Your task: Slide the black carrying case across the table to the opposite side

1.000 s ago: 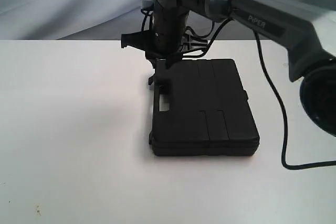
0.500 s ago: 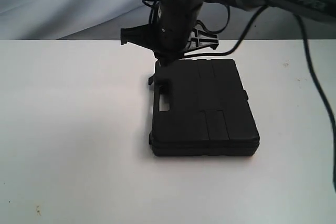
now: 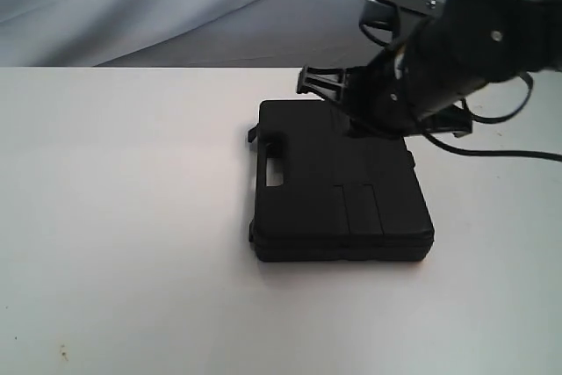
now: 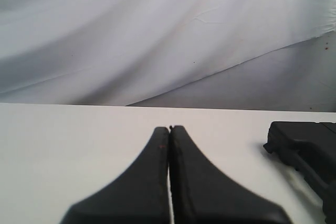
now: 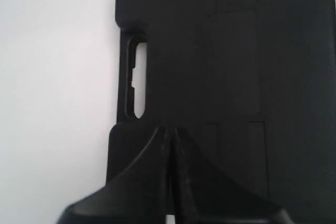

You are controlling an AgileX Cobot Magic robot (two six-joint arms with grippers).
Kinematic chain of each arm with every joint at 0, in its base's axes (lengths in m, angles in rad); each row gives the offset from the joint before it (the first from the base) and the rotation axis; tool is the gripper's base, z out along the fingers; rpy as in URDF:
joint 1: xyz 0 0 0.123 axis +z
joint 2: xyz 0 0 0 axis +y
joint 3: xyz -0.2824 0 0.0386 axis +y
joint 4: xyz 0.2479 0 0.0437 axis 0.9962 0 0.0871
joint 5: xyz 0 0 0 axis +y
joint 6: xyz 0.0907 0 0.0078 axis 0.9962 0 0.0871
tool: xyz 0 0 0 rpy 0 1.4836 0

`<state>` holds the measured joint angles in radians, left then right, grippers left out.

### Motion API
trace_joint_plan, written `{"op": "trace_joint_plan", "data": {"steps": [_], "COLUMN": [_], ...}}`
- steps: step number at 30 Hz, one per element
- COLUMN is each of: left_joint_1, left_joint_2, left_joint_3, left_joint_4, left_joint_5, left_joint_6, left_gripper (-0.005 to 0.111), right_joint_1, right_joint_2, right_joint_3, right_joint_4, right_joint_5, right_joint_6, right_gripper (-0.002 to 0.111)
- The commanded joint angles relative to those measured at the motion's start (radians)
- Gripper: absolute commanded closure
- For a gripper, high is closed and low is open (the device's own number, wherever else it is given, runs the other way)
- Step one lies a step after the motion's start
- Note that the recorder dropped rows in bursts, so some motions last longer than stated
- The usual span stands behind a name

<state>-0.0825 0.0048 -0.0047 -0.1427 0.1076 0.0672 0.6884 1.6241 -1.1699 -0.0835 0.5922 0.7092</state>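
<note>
Right end effector [image 5: 170, 128] is off the handle [image 3: 261, 173] corner now and hovers over the lid of the black carrying case [image 3: 338, 182], jaws pinched shut on nothing, case flat on the bench [image 3: 114, 217] straight below it, way nearer than the left end effector [image 4: 169, 128], also shut and empty.

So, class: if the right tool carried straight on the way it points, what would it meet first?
Probably the top of the black case: the shut right tool points at it, beside the handle slot. The gap is unclear.
</note>
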Motion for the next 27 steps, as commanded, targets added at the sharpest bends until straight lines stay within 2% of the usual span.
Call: {"op": "trace_joint_plan", "data": {"steps": [1,13,27], "left_joint_1": [0.002,0.002,0.002], "left_joint_2": [-0.005,-0.005,-0.005], "left_joint_3": [0.005,0.005,0.005], "left_joint_4": [0.0,0.0,0.0], "left_joint_5": [-0.002,-0.002,-0.002], "left_joint_6": [-0.001,-0.001,-0.001], "left_gripper": [0.107,0.107,0.107], "right_joint_1": [-0.052,-0.2,-0.34], "right_joint_2": [-0.121,-0.392,-0.666], "right_joint_3": [0.144,0.421,0.611], "right_joint_4": [0.015,0.044,0.047], "right_joint_5": [-0.103,-0.235,-0.317], "right_joint_6": [0.001,-0.091,-0.216], "right_gripper": [0.108,0.108,0.108]}}
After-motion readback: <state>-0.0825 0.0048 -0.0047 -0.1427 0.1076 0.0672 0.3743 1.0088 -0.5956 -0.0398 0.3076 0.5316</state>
